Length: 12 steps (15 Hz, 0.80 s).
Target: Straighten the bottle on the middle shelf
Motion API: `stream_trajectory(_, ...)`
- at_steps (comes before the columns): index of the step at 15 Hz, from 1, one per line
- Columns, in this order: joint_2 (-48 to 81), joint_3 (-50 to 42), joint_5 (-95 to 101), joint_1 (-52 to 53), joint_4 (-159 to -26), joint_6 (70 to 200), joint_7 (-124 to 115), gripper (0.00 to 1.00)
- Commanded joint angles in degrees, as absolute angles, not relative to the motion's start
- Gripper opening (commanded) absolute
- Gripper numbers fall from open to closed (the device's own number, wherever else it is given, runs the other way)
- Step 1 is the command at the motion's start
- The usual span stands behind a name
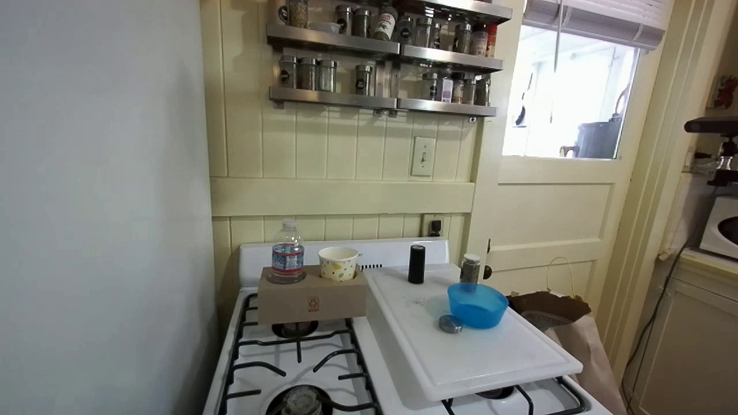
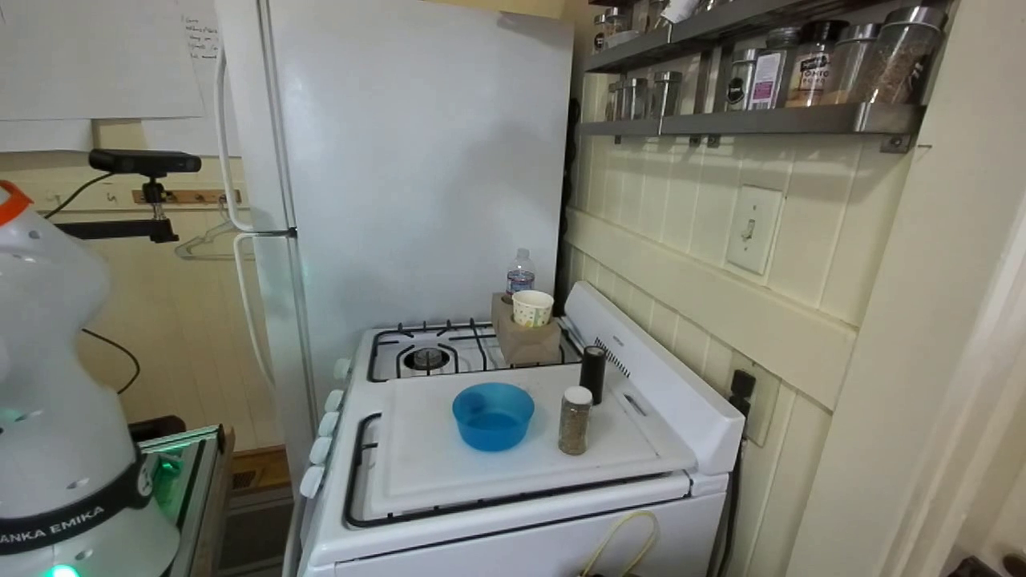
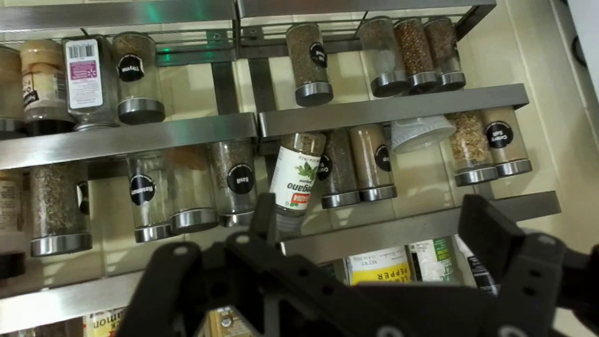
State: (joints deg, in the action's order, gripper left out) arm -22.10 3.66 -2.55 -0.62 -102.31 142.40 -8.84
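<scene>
My gripper [image 3: 368, 208] gapes, nothing in it; come in off-centre and I could tip that leaning bottle [image 3: 297, 180] off its shelf [image 3: 393, 108] toward the back edge of the stovetop [image 1: 395, 385].

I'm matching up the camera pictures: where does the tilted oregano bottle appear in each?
In an exterior view: the oregano bottle, top edge, just right of center.
In an exterior view: top edge, right of center; probably just its white label.
In the wrist view: center, shown upside down.
Landmark in all three: the purple-and-white-labelled bottle on the tier below.
</scene>
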Motion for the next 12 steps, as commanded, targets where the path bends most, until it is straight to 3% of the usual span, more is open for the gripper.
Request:
stream_trajectory(1,-16.46,2.03,-4.85,-0.47,-97.69,143.15,-10.28,1.00)
stream_trajectory(7,-8.48,1.27,-6.47,-0.31,-89.65,142.68,-12.83,1.00)
stream_trajectory(12,-10.27,1.05,-5.04,-0.60,-92.08,142.37,-11.37,1.00)
